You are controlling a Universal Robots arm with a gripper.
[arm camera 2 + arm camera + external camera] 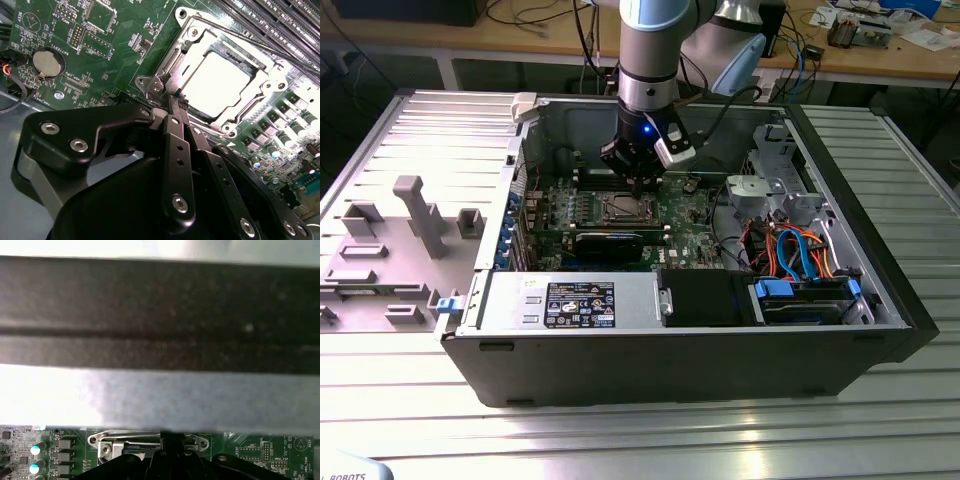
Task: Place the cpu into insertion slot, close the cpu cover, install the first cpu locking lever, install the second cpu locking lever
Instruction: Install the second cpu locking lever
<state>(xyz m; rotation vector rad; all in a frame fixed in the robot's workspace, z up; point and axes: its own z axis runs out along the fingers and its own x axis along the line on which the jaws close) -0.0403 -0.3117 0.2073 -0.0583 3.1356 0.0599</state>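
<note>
The cpu (pixel 220 80) lies silvery and flat in the insertion slot (pixel 625 208) on the green motherboard (pixel 105 45). The cpu cover (pixel 272 80), a bright metal frame, lies flat around the chip. A thin metal lever rod (pixel 250 38) runs along one side of the socket. My gripper (pixel 176 102) is shut with nothing between its fingers. Its tips rest at the socket frame's corner, beside the chip. In the exterior view the gripper (pixel 638 186) hangs just above the socket's far edge. The first wrist view has the gripper (pixel 170 439) at the frame's edge (pixel 125 437).
Inside the open case, a long black card (pixel 610 243) lies in front of the socket and memory slots (pixel 280 20) run beside it. A coin battery (pixel 47 62) sits on the board. The case wall (pixel 160 315) stands close behind. Orange, red and blue cables (pixel 800 250) sit in the case's right part in the exterior view.
</note>
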